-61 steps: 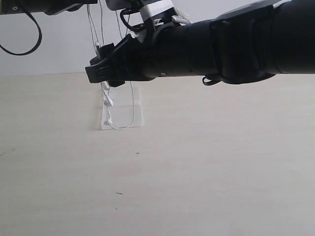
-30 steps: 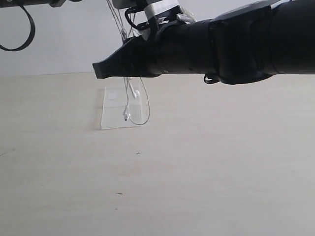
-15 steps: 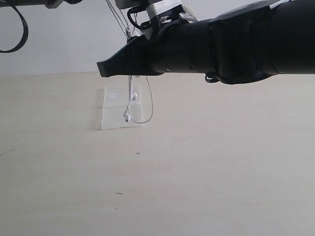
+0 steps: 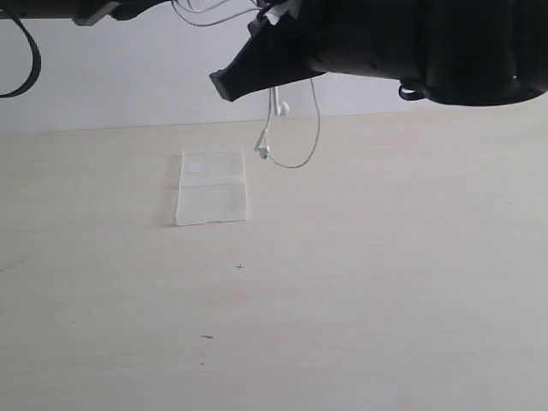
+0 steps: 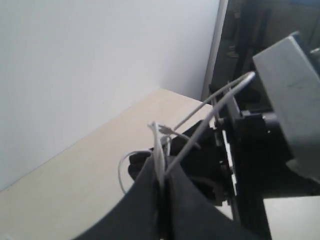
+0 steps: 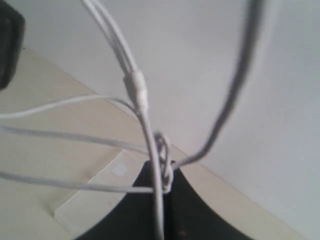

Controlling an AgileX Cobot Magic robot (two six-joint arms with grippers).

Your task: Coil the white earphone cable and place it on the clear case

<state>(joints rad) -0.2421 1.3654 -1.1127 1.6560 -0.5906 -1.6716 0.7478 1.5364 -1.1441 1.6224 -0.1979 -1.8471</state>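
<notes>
The clear case (image 4: 212, 190) lies flat on the table, its small white label (image 4: 195, 168) on the far panel. It also shows in the right wrist view, where the clear case (image 6: 92, 197) sits below the jaws. My right gripper (image 4: 226, 86) hangs high above and right of it, shut on the white earphone cable (image 4: 300, 137). A loop and two earbuds (image 4: 263, 151) dangle in the air, clear of the case. The cable (image 6: 136, 87) knots at the right gripper (image 6: 165, 186). My left gripper (image 5: 162, 186), at the top left, is shut on another stretch of cable (image 5: 159, 147).
The pale wooden table (image 4: 342, 291) spreads in front of and to the right of the case. A white wall (image 4: 111, 77) stands behind. A black robot cable (image 4: 26, 73) loops down at the upper left. The right arm's bulk (image 4: 428, 47) fills the upper right.
My right gripper has risen and moved right with the cable. The loop and earbuds, which hung over the case, now dangle beyond its right edge, higher up.
</notes>
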